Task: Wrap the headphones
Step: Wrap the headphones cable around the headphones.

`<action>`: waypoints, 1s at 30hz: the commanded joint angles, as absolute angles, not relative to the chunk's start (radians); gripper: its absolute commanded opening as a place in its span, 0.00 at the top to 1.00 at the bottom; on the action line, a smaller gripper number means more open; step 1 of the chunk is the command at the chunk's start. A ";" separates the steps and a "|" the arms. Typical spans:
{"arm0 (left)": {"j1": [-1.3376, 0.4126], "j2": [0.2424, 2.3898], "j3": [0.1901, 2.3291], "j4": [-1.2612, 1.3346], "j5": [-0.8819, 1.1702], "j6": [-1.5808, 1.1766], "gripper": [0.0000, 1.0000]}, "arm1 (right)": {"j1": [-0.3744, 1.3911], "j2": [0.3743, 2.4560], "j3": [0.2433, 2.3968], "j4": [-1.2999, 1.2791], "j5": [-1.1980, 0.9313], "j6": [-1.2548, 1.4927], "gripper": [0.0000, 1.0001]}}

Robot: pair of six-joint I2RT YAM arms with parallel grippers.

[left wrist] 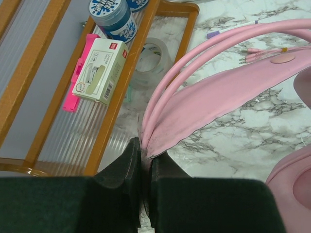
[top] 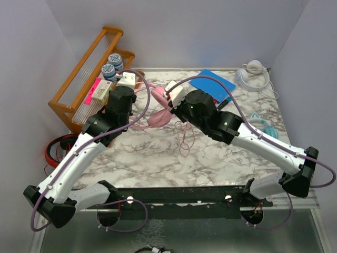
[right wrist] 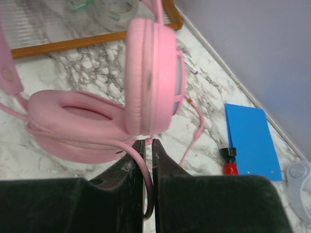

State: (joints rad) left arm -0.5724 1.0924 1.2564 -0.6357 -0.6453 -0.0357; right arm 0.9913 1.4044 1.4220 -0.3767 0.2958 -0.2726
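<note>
The pink headphones (top: 158, 117) are held up above the middle back of the marble table, between my two grippers. My left gripper (left wrist: 145, 151) is shut on the middle of their pink headband (left wrist: 209, 97). My right gripper (right wrist: 148, 145) is shut on the pink cable (right wrist: 146, 179), just below one upright earcup (right wrist: 150, 73); the other earcup (right wrist: 73, 121) is beside it. A loose loop of the cable (top: 184, 139) trails toward the front. The white headphones (top: 253, 74) lie at the back right. The teal headphones (top: 263, 124) are partly hidden behind my right arm.
A wooden rack (top: 84, 74) at the back left holds blue tubs (top: 111, 66), a boxed stapler (left wrist: 99, 70) and a tape roll (left wrist: 150, 58). A blue notebook (top: 212, 83) and a red-and-black marker (right wrist: 229, 162) lie behind the pink pair. Red-and-black headphones (top: 55, 147) sit off the left edge.
</note>
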 commanded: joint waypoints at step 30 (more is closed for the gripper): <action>-0.597 1.092 1.440 -0.867 0.147 -0.153 1.00 | 0.661 1.438 1.227 -0.019 0.009 -0.120 0.75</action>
State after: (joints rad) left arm -0.5915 1.1034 1.3308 -0.8867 -0.0956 -0.0448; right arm 0.6849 1.4185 1.2850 -0.0654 0.1394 -0.2142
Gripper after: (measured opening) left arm 0.086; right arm 0.250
